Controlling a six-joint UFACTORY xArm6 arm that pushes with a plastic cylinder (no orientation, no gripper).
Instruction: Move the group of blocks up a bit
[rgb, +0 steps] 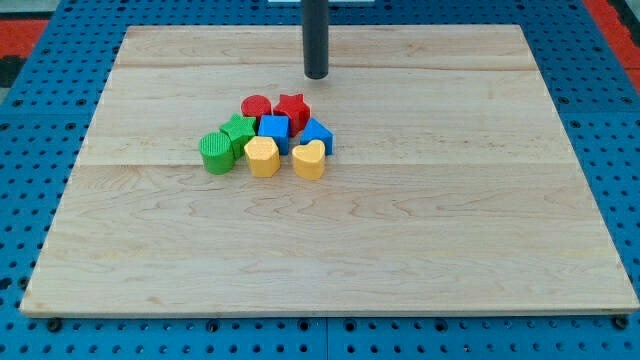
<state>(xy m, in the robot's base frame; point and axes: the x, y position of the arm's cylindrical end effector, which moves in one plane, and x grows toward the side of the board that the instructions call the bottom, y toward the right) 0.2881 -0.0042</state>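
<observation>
Several small blocks sit bunched together left of the board's middle. A red round block (255, 106) and a red star block (292, 108) form the top row. Below them are a green star block (239, 132), a blue cube (274, 130) and a blue triangular block (316, 135). A green round block (214, 153) lies at the group's left. A yellow hexagonal block (262, 157) and a yellow heart block (309, 160) form the bottom row. My tip (316, 75) stands above the group, just up and right of the red star block, apart from it.
The wooden board (450, 220) lies on a blue pegboard table (20, 150). A red strip (615, 20) shows at the view's top right corner.
</observation>
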